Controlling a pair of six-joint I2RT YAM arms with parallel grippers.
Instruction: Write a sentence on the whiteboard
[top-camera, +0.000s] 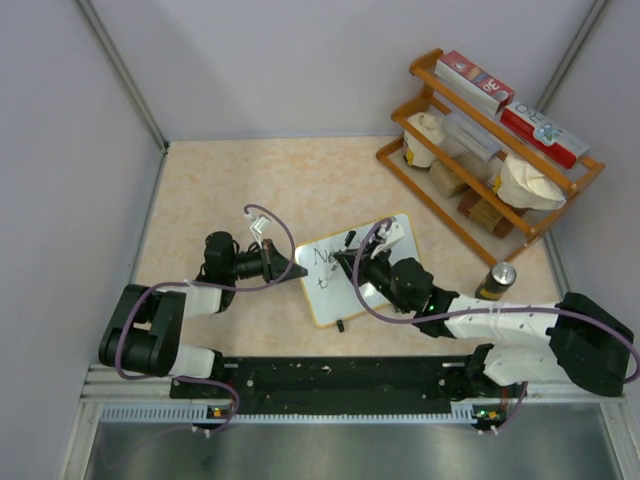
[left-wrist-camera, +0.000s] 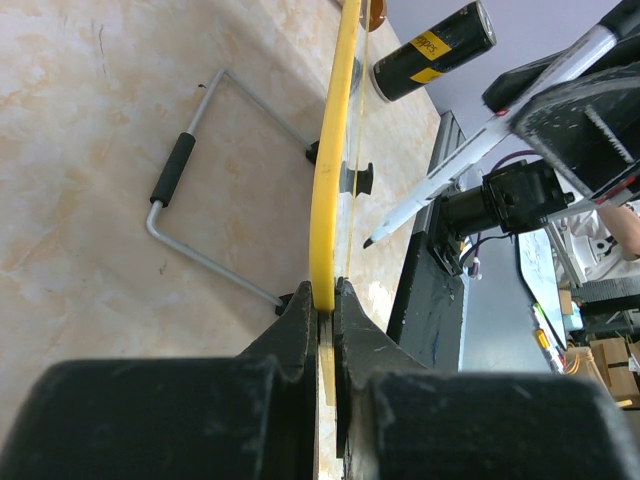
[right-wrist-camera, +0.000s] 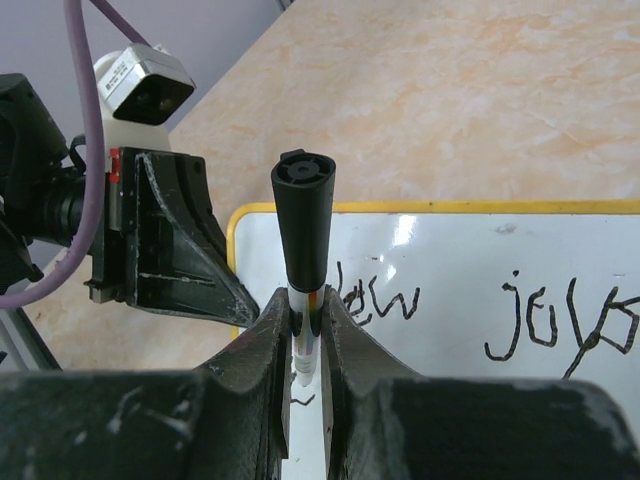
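At the rim: my left tool (left-wrist-camera: 325, 295) clamps the glossy white, yellow-framed whiteboard (top-camera: 328, 300).
My right tool (right-wrist-camera: 303, 305): grips a black-ended white marker (right-wrist-camera: 303, 210).
Risk: hard strokes may twist the whiteboard loose.

Left pincer (left-wrist-camera: 322, 300), right pincer (right-wrist-camera: 305, 312): both seemingly clamped

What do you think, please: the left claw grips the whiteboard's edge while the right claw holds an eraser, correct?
Not quite: the right claw holds a marker, not an eraser, as the right wrist view shows. The left claw does grip the edge of the whiteboard.
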